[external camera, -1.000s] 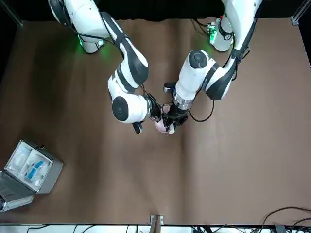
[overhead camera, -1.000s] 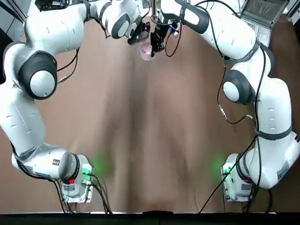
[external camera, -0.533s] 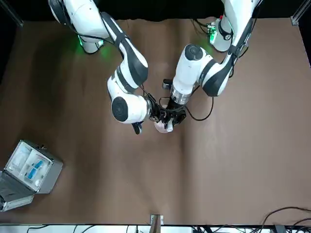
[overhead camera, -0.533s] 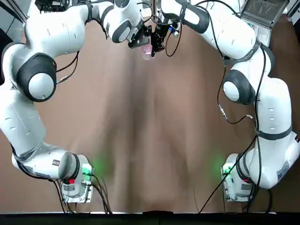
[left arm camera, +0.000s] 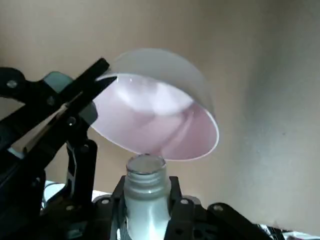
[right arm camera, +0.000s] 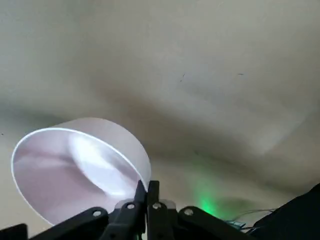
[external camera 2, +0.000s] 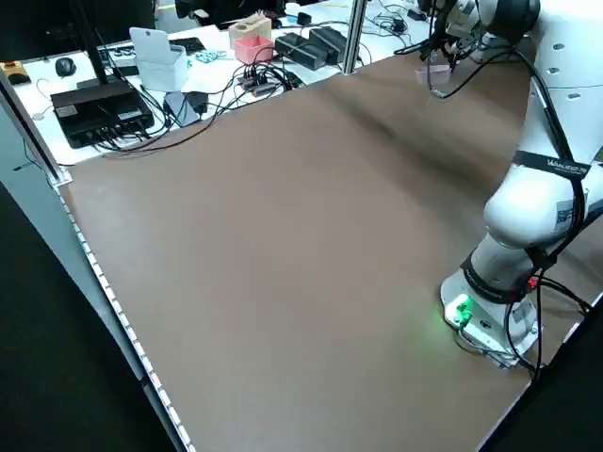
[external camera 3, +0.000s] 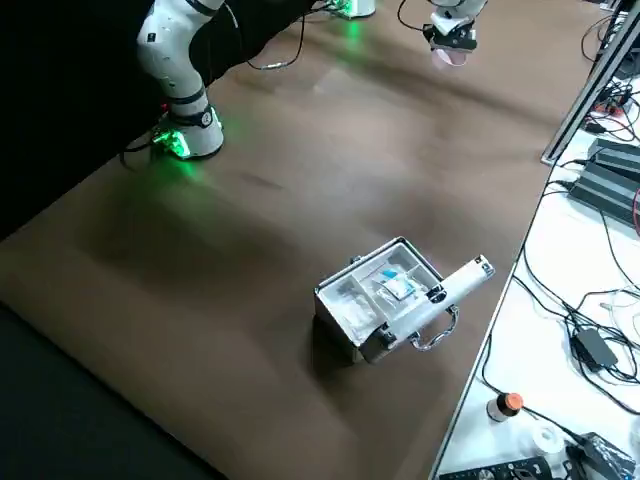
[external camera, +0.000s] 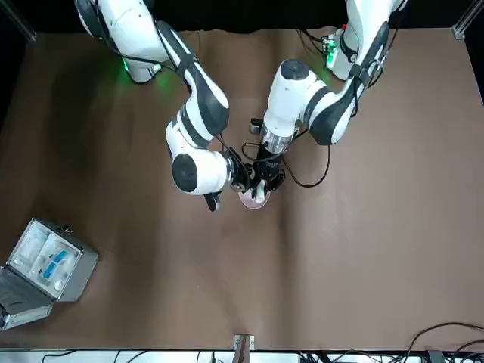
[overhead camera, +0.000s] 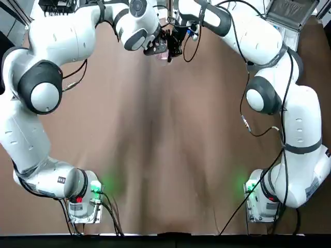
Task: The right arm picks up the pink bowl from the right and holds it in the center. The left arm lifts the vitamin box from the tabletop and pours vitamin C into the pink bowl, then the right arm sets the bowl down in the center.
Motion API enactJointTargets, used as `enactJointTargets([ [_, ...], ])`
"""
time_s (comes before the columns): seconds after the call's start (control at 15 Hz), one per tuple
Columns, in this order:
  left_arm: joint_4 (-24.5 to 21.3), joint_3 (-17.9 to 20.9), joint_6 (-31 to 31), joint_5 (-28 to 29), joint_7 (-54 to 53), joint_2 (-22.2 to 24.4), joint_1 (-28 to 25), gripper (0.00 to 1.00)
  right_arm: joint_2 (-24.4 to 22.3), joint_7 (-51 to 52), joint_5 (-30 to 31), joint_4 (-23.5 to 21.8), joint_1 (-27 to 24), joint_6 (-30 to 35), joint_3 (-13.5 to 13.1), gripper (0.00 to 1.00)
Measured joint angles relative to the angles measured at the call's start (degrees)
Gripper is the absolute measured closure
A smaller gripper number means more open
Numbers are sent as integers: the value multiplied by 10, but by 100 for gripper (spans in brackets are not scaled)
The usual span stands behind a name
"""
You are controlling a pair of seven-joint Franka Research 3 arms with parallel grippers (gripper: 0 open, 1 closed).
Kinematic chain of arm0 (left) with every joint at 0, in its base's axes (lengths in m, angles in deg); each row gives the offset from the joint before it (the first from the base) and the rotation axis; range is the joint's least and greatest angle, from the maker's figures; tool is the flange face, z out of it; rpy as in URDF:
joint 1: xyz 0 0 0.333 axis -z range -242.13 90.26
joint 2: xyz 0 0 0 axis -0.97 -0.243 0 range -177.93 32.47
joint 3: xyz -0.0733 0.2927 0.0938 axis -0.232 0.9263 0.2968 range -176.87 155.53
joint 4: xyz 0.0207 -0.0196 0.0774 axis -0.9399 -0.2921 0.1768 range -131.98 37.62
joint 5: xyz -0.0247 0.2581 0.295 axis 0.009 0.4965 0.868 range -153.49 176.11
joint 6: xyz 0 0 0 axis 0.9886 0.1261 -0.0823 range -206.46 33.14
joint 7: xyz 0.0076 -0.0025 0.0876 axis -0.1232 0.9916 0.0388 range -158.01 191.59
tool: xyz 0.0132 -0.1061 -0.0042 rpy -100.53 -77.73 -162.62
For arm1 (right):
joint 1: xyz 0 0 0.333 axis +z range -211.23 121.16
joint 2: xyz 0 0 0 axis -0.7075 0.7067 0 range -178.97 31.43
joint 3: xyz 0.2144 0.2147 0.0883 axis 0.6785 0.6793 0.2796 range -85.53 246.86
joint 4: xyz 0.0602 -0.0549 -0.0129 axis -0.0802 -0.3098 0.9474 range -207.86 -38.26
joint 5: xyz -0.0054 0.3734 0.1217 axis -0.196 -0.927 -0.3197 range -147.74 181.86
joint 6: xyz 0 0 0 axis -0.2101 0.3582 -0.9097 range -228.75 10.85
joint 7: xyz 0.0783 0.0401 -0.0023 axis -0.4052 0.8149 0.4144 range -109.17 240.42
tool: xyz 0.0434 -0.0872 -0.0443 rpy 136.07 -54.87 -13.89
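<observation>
The pink bowl (left arm camera: 155, 115) hangs tilted over the tabletop (overhead camera: 165, 144) at mid-table, far from the arm bases. My right gripper (right arm camera: 147, 189) is shut on its rim, and the bowl (right arm camera: 75, 170) shows its whitish inside. My left gripper (left arm camera: 146, 186) is shut on the vitamin box (left arm camera: 145, 192), a small white bottle. Its open mouth points at the bowl's lower rim, almost touching it. Seen from the front, the left gripper (external camera: 266, 178) and right gripper (external camera: 240, 180) meet above the bowl (external camera: 253, 200). From overhead the bowl (overhead camera: 163, 52) is mostly hidden between the two grippers.
An open grey hinged case (external camera: 45, 266) with blue-white contents sits near the table's far right corner, also visible as the case (external camera 3: 385, 295). Cables and boxes (external camera 2: 250, 47) lie on a bench beyond the table's far edge. Both arms crowd the far middle.
The left gripper has swung in closer with the vitamin box, bringing its mouth up to the bowl. The right gripper and bowl have stayed nearly in place.
</observation>
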Motion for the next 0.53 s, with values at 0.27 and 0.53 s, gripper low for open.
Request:
enactJointTargets([
  [0.27,-2,0,-6,28,27,0,0,64,0,1,0,0,0,0,0,98],
  [0.53,-10,1,-20,45,28,0,-2,64,1,1,0,0,0,1,0,98],
])
